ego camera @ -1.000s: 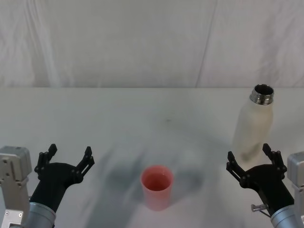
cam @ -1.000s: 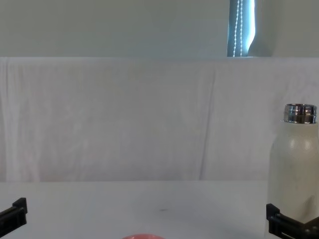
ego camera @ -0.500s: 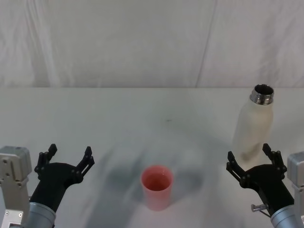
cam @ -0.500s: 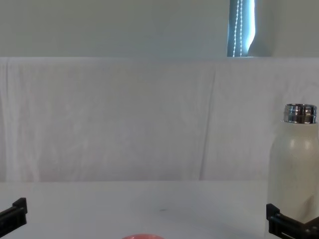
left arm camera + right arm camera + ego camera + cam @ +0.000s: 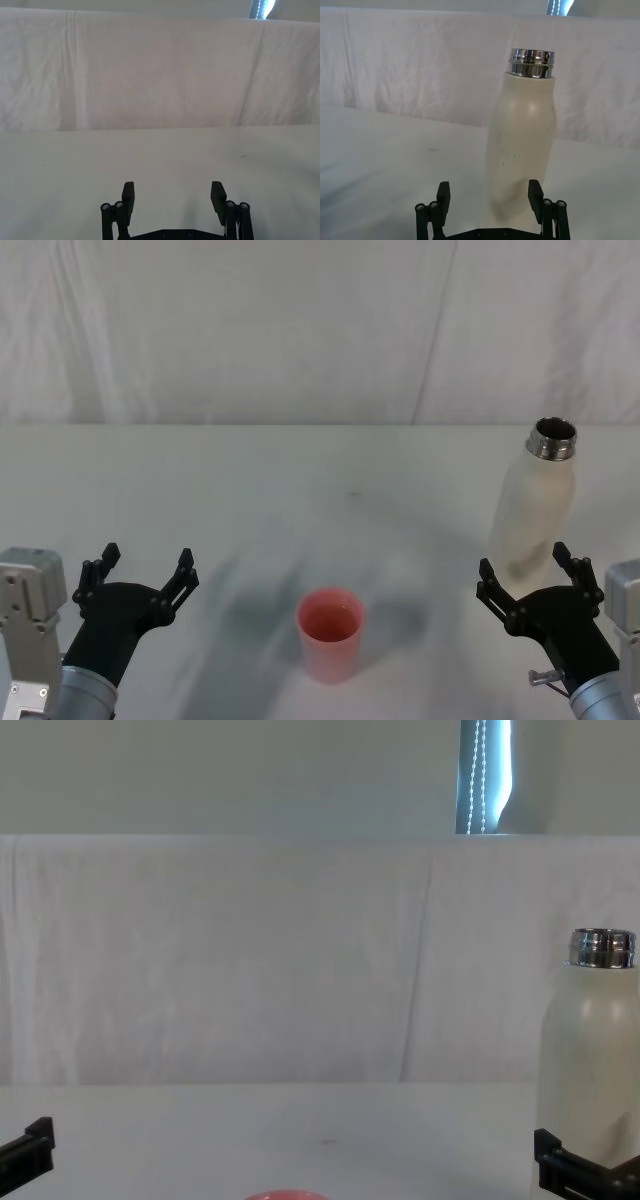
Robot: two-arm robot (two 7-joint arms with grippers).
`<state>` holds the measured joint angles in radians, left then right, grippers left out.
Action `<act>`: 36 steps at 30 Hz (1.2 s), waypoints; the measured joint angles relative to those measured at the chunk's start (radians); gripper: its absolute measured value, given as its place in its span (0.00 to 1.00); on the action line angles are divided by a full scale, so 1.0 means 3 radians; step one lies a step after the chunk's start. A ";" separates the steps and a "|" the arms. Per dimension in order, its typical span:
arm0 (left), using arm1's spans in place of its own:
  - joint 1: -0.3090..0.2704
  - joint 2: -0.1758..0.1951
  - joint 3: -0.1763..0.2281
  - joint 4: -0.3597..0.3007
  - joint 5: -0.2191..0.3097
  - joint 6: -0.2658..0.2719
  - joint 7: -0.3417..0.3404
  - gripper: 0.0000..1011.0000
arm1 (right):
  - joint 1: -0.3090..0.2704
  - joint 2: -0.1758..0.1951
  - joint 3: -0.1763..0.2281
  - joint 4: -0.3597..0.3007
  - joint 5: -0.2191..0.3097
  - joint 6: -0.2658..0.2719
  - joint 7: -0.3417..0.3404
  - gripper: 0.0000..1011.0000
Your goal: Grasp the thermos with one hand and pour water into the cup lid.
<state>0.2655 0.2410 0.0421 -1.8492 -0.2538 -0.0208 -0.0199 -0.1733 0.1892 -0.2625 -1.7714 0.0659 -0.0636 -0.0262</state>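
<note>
The thermos (image 5: 532, 504) stands upright at the right of the table, cream-white with a steel neck and no lid; it also shows as the thermos (image 5: 521, 145) and the thermos (image 5: 590, 1050). The pink cup lid (image 5: 329, 632) sits mouth up near the front centre, its rim (image 5: 285, 1195) just visible in the chest view. My right gripper (image 5: 527, 575) is open just in front of the thermos, its fingertips (image 5: 443, 192) on either side of the base without touching. My left gripper (image 5: 140, 572) is open at the front left, holding nothing.
A white cloth hangs as a backdrop behind the table. The space between the cup lid and the thermos is bare tabletop.
</note>
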 joint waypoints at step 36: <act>0.0000 0.0000 0.0000 0.0000 0.0000 0.0000 0.0000 0.99 | -0.0006 -0.0011 0.0013 0.0000 -0.0002 -0.0005 0.0030 0.99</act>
<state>0.2654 0.2410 0.0422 -1.8492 -0.2538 -0.0208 -0.0199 -0.1750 0.1859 -0.2586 -1.7715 0.0652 -0.0650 -0.0172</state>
